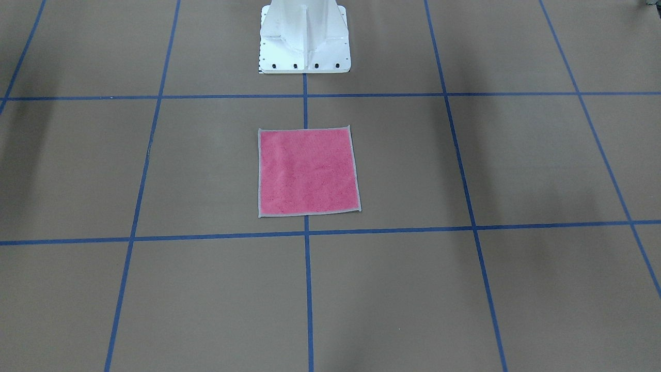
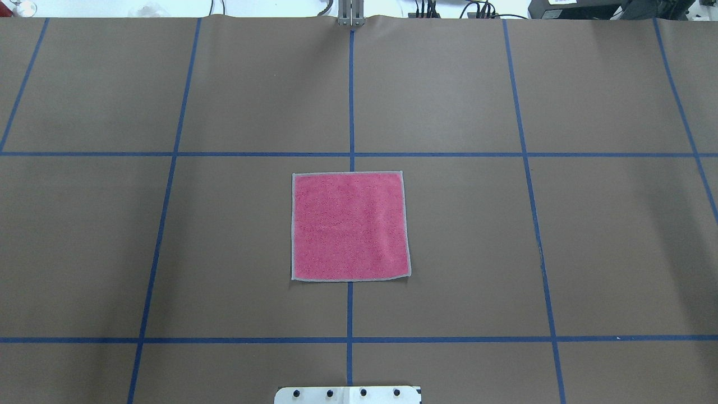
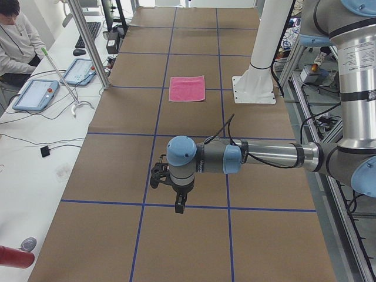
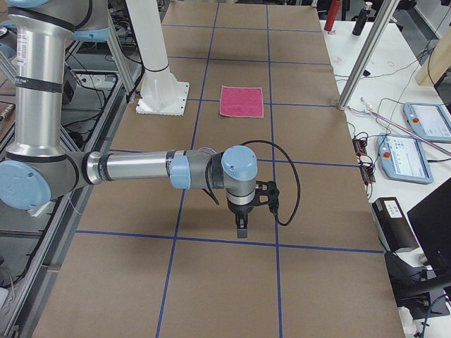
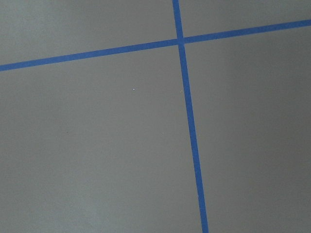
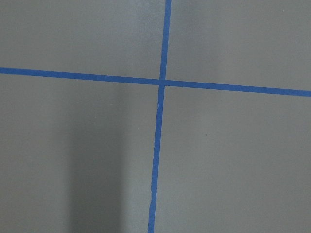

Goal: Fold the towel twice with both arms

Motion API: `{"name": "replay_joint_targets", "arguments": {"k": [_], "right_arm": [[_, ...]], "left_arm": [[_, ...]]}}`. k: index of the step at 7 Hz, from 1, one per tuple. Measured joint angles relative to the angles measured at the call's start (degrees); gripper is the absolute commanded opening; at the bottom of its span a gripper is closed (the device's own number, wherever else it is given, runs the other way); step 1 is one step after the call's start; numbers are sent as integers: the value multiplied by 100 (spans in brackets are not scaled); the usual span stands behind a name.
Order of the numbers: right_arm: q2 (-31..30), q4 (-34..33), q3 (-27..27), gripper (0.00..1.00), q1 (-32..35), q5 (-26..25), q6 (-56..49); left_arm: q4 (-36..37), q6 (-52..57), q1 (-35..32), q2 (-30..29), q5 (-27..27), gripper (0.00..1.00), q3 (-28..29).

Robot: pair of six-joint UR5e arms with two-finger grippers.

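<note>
left arm (image 3: 258,155) stretched level over tabletop (image 3: 188,247), left hand (image 3: 179,207) pointing straight down. right arm (image 4: 141,169) likewise, right hand (image 4: 241,229) down. cannot tell whether either hand is open or closed. towel (image 2: 350,226) farther off, flat, pink face up, near pedestal (image 1: 304,36), well apart from both hands.

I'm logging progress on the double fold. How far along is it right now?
Nothing looks done: the towel lies flat and fully open, pink face up. Nothing is in hand either: the left hand and the right hand hang over bare table, well away from the towel, and whether they are open cannot be told. Both folds are left to do.
</note>
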Motion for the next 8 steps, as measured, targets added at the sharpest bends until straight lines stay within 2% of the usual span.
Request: {"name": "replay_joint_targets", "arguments": {"k": [5,7,8], "right_arm": [[58,11,84,100,0,14,34],[73,14,413,100,-61,89,460],[80,52,667,100,-235,147,1011]], "left_arm": [[-104,-26,158,-77,38,100,-376],[-351,-54,162,-481,16,100,-491],[-582,-58,162,-740,9,100,-494]]}}
